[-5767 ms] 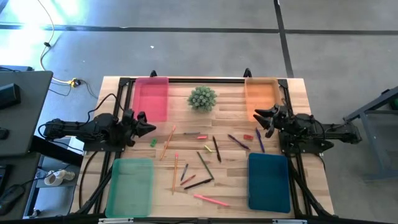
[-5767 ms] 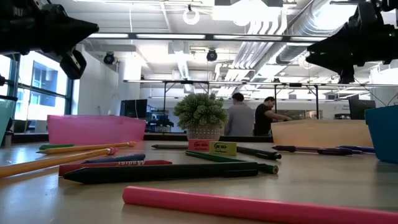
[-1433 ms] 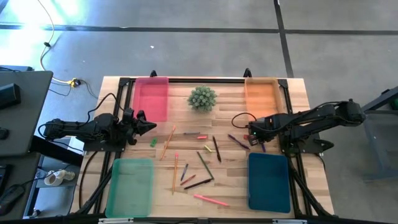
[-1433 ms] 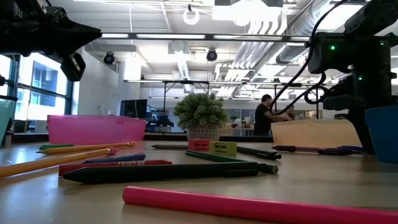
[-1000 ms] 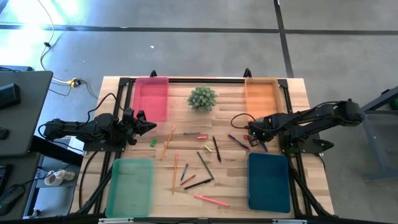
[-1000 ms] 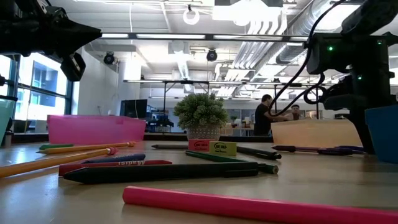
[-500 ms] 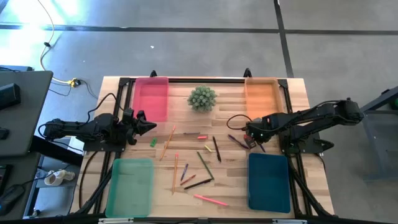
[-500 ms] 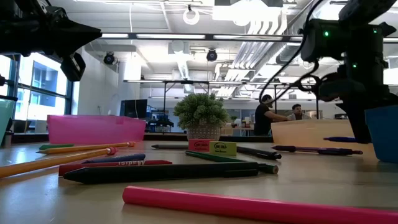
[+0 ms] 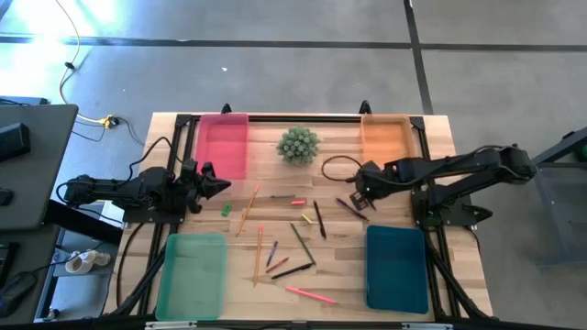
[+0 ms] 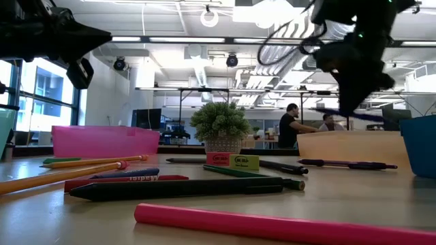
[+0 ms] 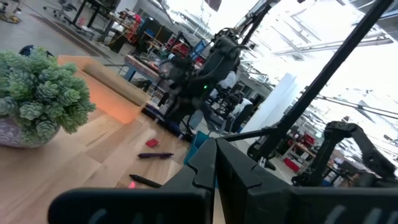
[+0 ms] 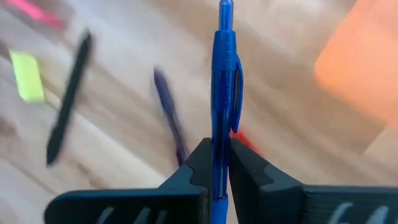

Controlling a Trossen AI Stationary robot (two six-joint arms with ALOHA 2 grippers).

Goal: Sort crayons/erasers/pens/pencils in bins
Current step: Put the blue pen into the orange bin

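Observation:
My right gripper (image 9: 359, 190) hangs over the table's right half, shut on a blue pen (image 12: 221, 74) that is clear of the wood; the low view shows the pen (image 10: 368, 116) well above the table. A purple pen (image 9: 351, 208) and a red eraser (image 12: 247, 142) lie below it. Pencils, crayons and erasers lie flat across the middle (image 9: 293, 240). The pink bin (image 9: 223, 145), orange bin (image 9: 385, 142), green bin (image 9: 193, 275) and teal bin (image 9: 396, 268) stand at the corners. My left gripper (image 9: 220, 186) waits shut at the left side. My right gripper pinches the blue pen's barrel (image 12: 217, 149) between its two fingers, just behind the clip (image 12: 237, 84). The fingers come from above, pointing steeply down, and lie across the pen. The pen is lifted clear and sticks out nearly level from the fingers.
A small potted plant (image 9: 298, 144) stands at the far middle between the pink and orange bins. A cable (image 9: 335, 165) loops from the right arm over the table. People show in the room beyond the table (image 10: 291, 126).
My right gripper, shut on the blue pen, has risen from the table and gone a little toward the far left, rolling as it went. The pen has come off the wood and now hangs clear, nearly level. The purple pen stays where it was.

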